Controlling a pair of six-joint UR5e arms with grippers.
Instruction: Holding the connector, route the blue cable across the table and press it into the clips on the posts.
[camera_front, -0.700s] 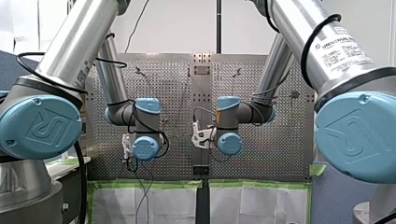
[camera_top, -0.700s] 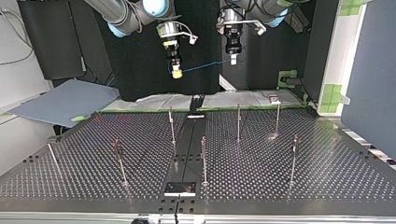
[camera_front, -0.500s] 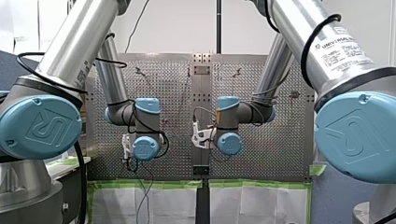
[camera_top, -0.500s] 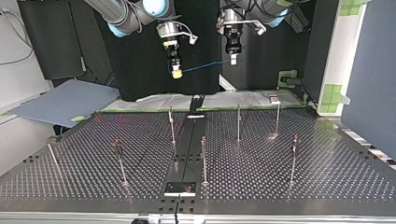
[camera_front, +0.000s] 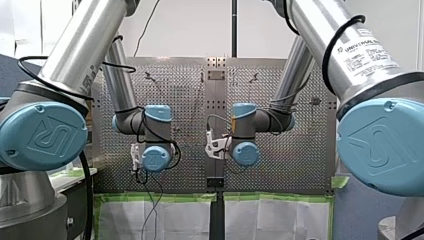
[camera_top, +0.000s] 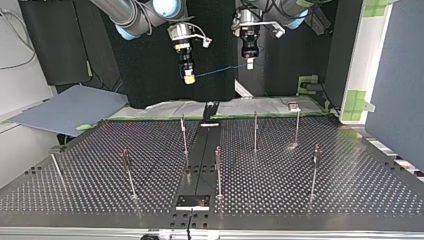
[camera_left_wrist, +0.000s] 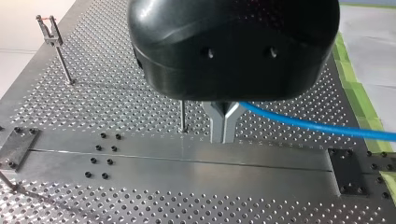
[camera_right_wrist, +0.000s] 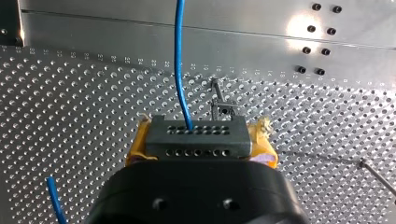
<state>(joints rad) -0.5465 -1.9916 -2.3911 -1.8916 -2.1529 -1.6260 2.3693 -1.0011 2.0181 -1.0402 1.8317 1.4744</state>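
Perforated table (camera_top: 300, 190) and its posts (camera_top: 255, 131) lie well below both grippers. The right gripper (camera_top: 188, 78) clamps the connector (camera_right_wrist: 196, 135); the left gripper (camera_left_wrist: 223, 126) pinches the blue cable (camera_left_wrist: 303, 122) beside it, likely so the span runs taut for routing.

Seven posts (camera_top: 218, 172) are counted on the perforated table (camera_top: 350, 185). Two grippers are noted, my left gripper (camera_top: 249, 64) and my right gripper (camera_top: 188, 77); one blue cable (camera_top: 215, 73), one connector (camera_right_wrist: 196, 135).

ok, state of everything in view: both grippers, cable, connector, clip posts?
left gripper, black, metal fingers: shut on blue cable
right gripper, yellow pads: shut on dark grey connector
dark grey connector: clamped, cable plugged in
blue cable: strung between grippers, airborne, unclipped
thin metal posts: upright, clips empty
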